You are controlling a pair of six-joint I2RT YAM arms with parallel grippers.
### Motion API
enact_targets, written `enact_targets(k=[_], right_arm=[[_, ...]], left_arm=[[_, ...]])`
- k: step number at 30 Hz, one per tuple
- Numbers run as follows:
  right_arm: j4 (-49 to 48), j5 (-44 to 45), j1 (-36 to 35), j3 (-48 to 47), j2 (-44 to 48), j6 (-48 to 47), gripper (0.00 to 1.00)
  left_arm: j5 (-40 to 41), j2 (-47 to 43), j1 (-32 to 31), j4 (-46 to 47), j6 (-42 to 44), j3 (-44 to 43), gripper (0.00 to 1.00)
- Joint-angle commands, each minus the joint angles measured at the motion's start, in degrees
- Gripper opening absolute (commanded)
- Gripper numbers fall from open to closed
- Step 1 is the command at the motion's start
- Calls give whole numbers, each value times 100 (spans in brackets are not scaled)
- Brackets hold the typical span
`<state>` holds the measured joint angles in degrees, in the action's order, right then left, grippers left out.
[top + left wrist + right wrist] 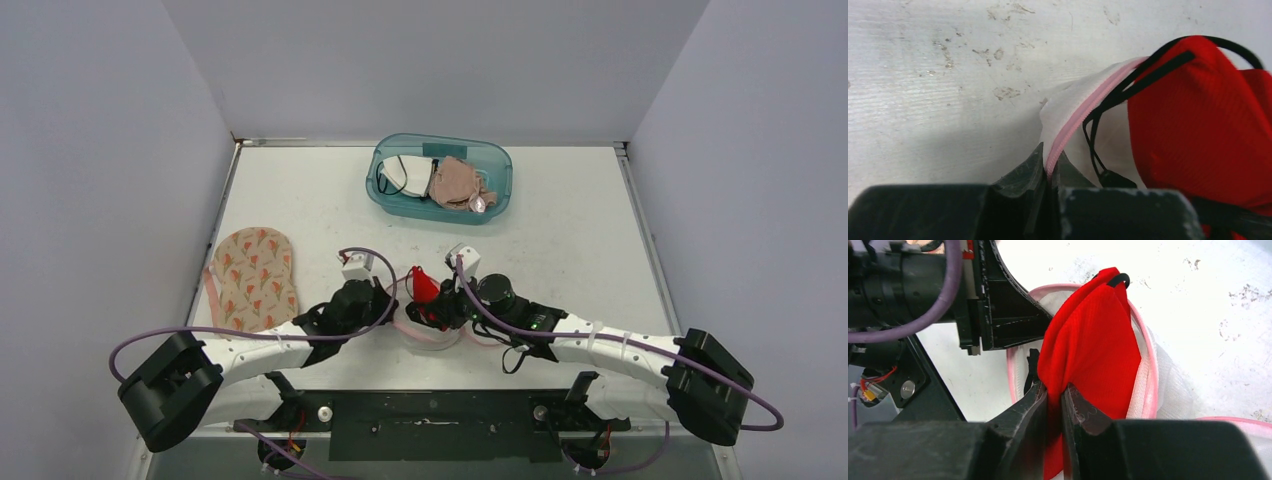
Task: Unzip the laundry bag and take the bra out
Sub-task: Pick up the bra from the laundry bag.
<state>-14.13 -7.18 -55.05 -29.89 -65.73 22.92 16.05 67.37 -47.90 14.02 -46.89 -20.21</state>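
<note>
The white mesh laundry bag (432,333) with a pink zipper edge (1083,112) lies near the table's front, between the two arms, its mouth unzipped and gaping. A red bra (1093,345) with black straps (1143,75) sticks up out of that mouth (424,285). My right gripper (1054,390) is shut on a fold of the red fabric (438,312). My left gripper (1050,167) is shut on the bag's pink zipper edge at its left rim (392,302).
A teal bin (440,178) holding white and beige garments stands at the back centre. A floral patterned bag (254,278) lies flat at the left. The left arm's body (923,285) hangs close beside the bag. Black mounting plate (430,425) lines the front edge.
</note>
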Motion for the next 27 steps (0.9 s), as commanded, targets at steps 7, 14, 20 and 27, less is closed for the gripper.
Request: enact_targets(k=[7, 14, 20, 27], right_arm=[[-296, 203, 47, 102, -57, 175, 46], [33, 439, -3, -73, -133, 134, 66], [382, 1106, -543, -460, -423, -105, 79], [229, 1740, -952, -660, -762, -9, 79]], left_arm=[[-574, 79, -83, 1196, -78, 137, 0], [-603, 152, -120, 1265, -123, 156, 0], [-611, 137, -129, 1284, -127, 151, 0], [-612, 144, -157, 1275, -133, 118, 0]])
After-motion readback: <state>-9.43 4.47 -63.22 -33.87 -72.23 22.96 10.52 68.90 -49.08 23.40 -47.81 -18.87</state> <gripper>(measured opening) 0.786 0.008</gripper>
